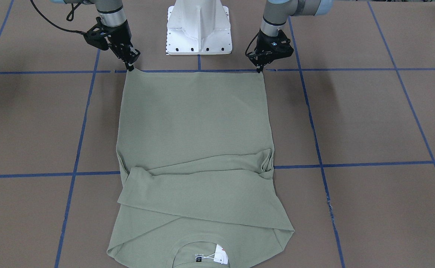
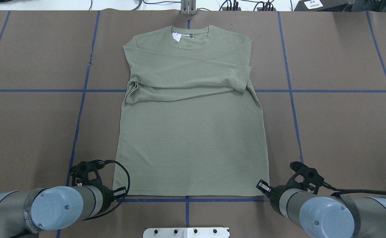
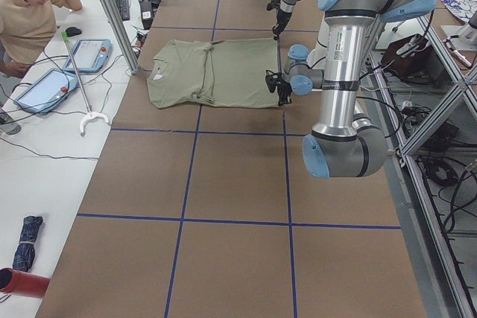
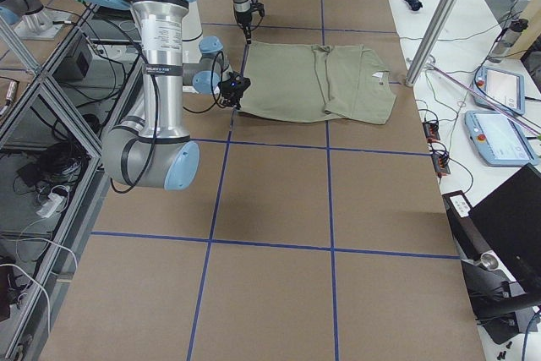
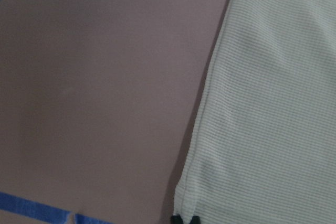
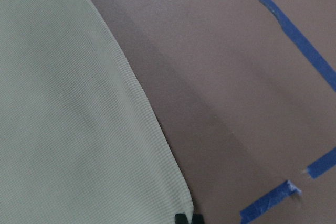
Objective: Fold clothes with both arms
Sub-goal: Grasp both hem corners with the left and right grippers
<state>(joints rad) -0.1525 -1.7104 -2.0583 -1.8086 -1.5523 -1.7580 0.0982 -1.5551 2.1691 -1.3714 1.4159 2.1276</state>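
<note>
Left hand, right hand pinch shirt corners; visible overhead.

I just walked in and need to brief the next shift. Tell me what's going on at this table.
The robot is folding a sage-green shirt that lies flat on the table. Its sleeves are already folded across the chest and its collar points away from the robot. The left gripper and right gripper each sit at a bottom hem corner, fingertips apparently pinched shut on it. The hem is not yet lifted.
</note>
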